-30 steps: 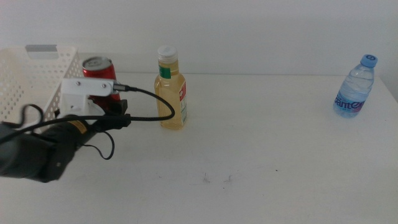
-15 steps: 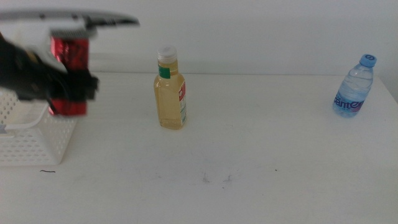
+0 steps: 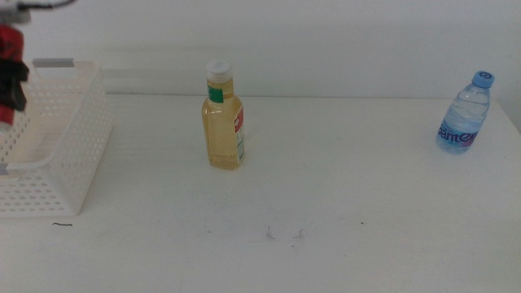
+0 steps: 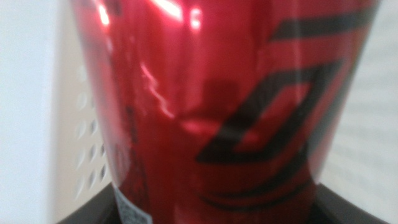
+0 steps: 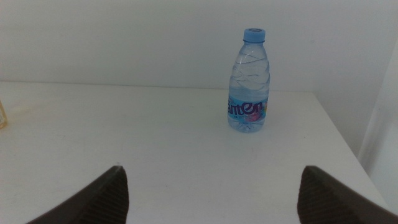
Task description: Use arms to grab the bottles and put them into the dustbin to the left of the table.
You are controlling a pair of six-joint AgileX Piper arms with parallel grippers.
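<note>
The left gripper (image 3: 10, 81) is seen at the far left edge of the middle view, raised above the white rectangular plastic dustbin with perforated sides (image 3: 77, 155). Its dark jaws are clamped on the red metal soda can with black markings (image 4: 217, 106), which fills nearly the whole left wrist view; only the tips of the jaws are visible at the lower corners of that view, pressed against the can's sides. In the middle view a red portion of the can (image 3: 8, 42) is seen just above the gripper's dark body, over the dustbin's left part. A grey handle (image 3: 53, 63) is seen on the dustbin's far rim. Near the dustbin, on the plain white flat tabletop (image 3: 326, 212), the tall bottle of yellow liquid with a white cap (image 3: 222, 118) stands upright, apart from the dustbin. The small clear plastic water bottle with a blue cap and blue label (image 3: 466, 114) stands upright well apart, near the table's far right corner. The right gripper (image 5: 211, 193) is held raised over the table with its jaws spread wide and nothing between them; the water bottle is seen ahead of it in the right wrist view.
</note>
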